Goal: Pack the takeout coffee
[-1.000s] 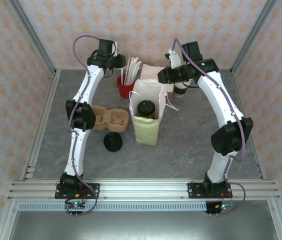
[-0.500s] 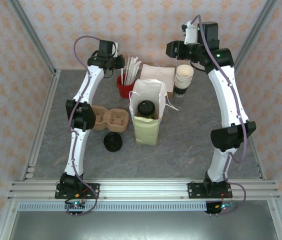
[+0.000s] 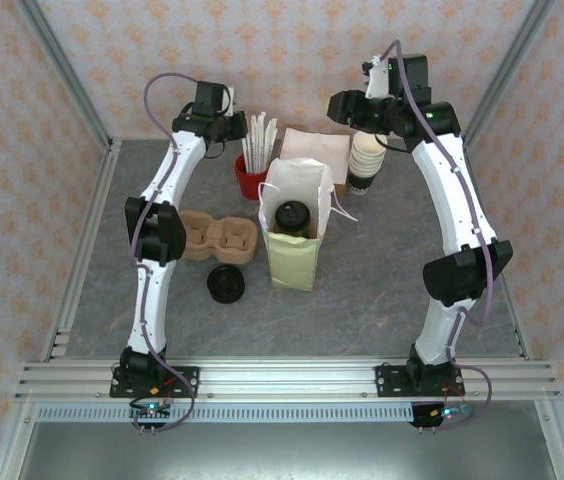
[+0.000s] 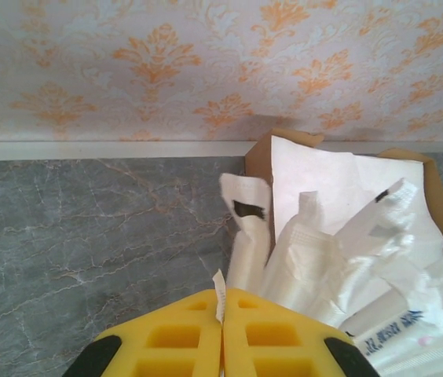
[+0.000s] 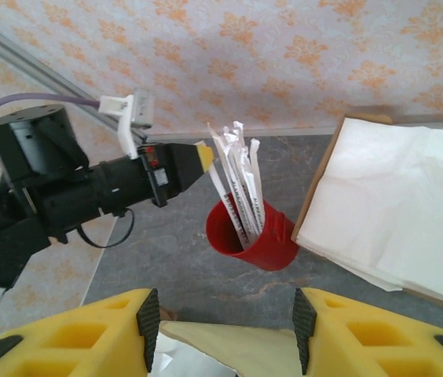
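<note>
Left gripper (image 4: pixel 221 305) jaws pinch a wrapped straw (image 4: pixel 219 283); should lift straight up, clear of red cup (image 5: pixel 254 239). Right gripper (image 5: pixel 221 318) jaws spread.

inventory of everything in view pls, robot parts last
coffee: 1, black lid, standing inside the bag
bag: 1, cream paper, open, table centre
cup carrier: 1, brown, left of bag
disc: 1, black, round, in front of carrier
red cup: 1, behind bag
straws: bunch, white-wrapped, in red cup
napkins: stack, white, in brown box, back
paper cups: 1 stack, cream, right of napkins
left fingers: yellow, shut on one of the straws
right fingers: yellow, open, empty
</note>
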{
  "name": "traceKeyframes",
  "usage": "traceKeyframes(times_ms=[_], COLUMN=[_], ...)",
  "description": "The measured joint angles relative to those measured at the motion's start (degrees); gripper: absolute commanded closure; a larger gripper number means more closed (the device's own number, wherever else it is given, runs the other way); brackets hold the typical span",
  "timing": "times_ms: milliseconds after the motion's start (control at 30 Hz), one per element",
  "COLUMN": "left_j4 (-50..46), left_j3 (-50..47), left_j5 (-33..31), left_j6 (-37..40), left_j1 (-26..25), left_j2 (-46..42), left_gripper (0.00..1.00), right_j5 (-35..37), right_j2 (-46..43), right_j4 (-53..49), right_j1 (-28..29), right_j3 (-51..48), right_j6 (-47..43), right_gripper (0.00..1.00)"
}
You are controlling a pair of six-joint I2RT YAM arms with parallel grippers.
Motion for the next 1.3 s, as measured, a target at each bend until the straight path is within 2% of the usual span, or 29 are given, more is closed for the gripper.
traceKeyframes(times_ms=[200, 467, 800, 967, 1133, 1300], left_j4=[0.0, -0.4, -3.5, -5.3, -6.5, -5.7], left_j3=[-1.5, -4.0, -4.0, -4.0, -4.5, -10.7], left_j5=[-0.2, -3.4, -6.7, -8.8, -11.0, -11.1], left_j6=[0.0, 1.1, 3.0, 5.7, 8.9, 9.5], left_j1=[-0.1, -2.3, -6.5, -11.6, -20.5, -25.3], left_j2=[-4.3, -16.3, -29.9, -36.1, -42.8, -49.6], left_gripper=[0.92, 0.92, 0.92, 0.92, 0.91, 0.91], right_j5=[4.0, 10.7, 12.8, 13.0, 14.1, 15.3], right_j2=[-0.1, 0.4, 3.7, 4.4, 7.1, 11.1], right_j4=[-0.4, -1.1, -1.5, -1.4, -1.4, -1.6], right_j1=[0.0, 0.0, 0.0, 0.2, 1.3, 2.8], right_j3=[-0.7, -0.6, -0.2, -0.2, 1.6, 6.3], right_j6=[-0.1, -1.2, -2.5, -3.0, -3.8, -4.7], right_gripper=[0.5, 0.52, 0.52, 0.53, 0.53, 0.53])
